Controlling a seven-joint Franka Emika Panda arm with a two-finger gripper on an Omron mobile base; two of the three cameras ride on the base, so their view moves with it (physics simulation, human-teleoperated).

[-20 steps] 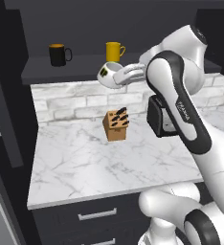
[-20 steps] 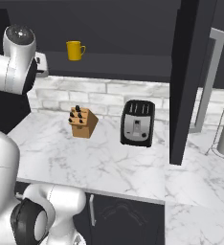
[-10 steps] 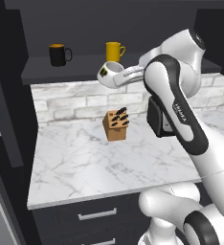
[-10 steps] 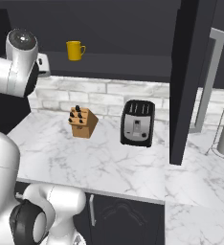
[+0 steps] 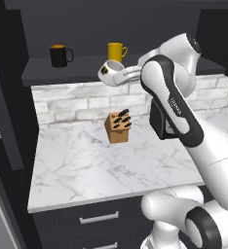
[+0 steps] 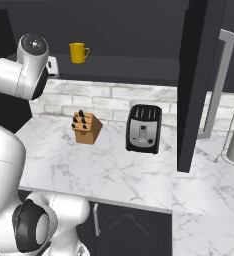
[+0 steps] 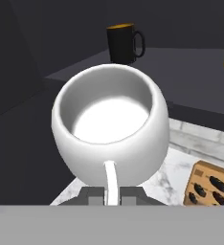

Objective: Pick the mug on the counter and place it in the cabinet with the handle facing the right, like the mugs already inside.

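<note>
— How many mugs do you count?

— Three: a black mug (image 5: 59, 55) and a yellow mug (image 5: 115, 51) on the cabinet (image 5: 47, 71) shelf, and the white mug (image 5: 109, 73), held off the worktop (image 5: 86, 165) at the shelf's front edge. One knife block (image 5: 118, 127), one toaster (image 6: 144, 128) too.

— The gripper?

— The gripper (image 7: 112, 194) is pinched tight on the handle (image 7: 111, 179) (at 6 o'clock in the hand view).

— Room on the shelf?

— A bare stretch between the two mugs. Since a second ago the white mug has edged slightly left.

White mug (image 5: 109, 73) (dark mark on its side), black mug (image 5: 59, 55), yellow mug (image 5: 115, 51), grey-veined white marble table (image 5: 82, 165), tan knife block (image 5: 118, 127).
</note>
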